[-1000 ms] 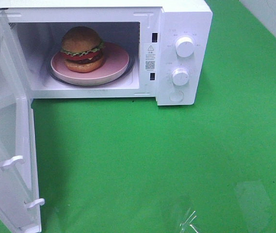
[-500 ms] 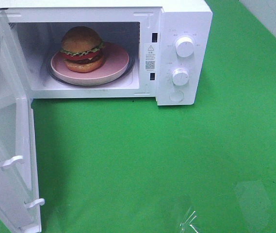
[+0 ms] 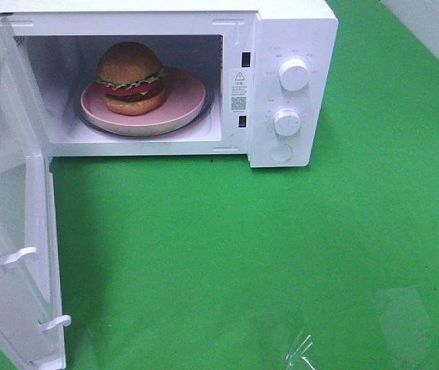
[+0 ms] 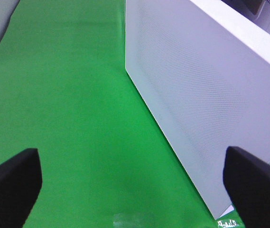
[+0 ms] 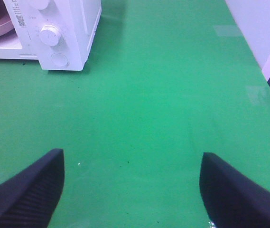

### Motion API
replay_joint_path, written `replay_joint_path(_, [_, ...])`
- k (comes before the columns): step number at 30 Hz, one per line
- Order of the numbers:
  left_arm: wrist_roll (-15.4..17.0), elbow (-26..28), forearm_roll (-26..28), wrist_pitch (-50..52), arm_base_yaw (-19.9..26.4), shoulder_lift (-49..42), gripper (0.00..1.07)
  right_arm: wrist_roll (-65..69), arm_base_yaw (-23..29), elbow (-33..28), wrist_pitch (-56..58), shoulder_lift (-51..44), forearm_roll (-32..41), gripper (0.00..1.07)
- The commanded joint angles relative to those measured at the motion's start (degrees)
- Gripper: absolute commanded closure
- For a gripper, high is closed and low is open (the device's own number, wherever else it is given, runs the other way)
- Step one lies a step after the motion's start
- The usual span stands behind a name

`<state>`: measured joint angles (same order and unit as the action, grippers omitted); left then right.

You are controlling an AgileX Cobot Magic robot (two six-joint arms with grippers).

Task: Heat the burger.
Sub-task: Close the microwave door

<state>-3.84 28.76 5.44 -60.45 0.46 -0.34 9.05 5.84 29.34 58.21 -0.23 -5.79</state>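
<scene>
Exterior high | golden-bunned round burger [image 3: 131, 77] on pink plate [image 3: 184, 96] inside white microwave [image 3: 296, 27] | step: door closing | next: push 9 o'clock door [image 3: 11, 231] shut | left gripper [image 4: 131, 154], right gripper [image 5: 132, 156] wide, empty

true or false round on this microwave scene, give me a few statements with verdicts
1. The burger sits on the pink plate inside the microwave. True.
2. The microwave's door is shut. False: it is swung wide open on the left side.
3. The left gripper is closed on the burger. False: its jaws are wide apart and empty, over the green surface beside the door's outer face.
4. Two white knobs sit one above the other on the microwave's front panel. True.
5. The right gripper is open and holds nothing. True.
</scene>
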Motion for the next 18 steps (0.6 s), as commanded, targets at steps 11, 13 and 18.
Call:
replay_joint_path(11, [1.6, 1.8, -1.3, 13.2, 0.0, -0.1, 0.42, -0.7, -0.4, -0.2, -0.6, -1.5, 0.2, 0.32])
replay_joint_path(13, [1.5, 1.8, -1.5, 14.3, 0.0, 1.0, 0.52, -0.7, -0.4, -0.2, -0.6, -1.5, 0.2, 0.32])
replay_joint_path(18, [1.5, 1.8, -2.3, 17.8, 0.0, 4.3, 0.83, -0.7, -0.4, -0.2, -0.6, -1.5, 0.2, 0.32])
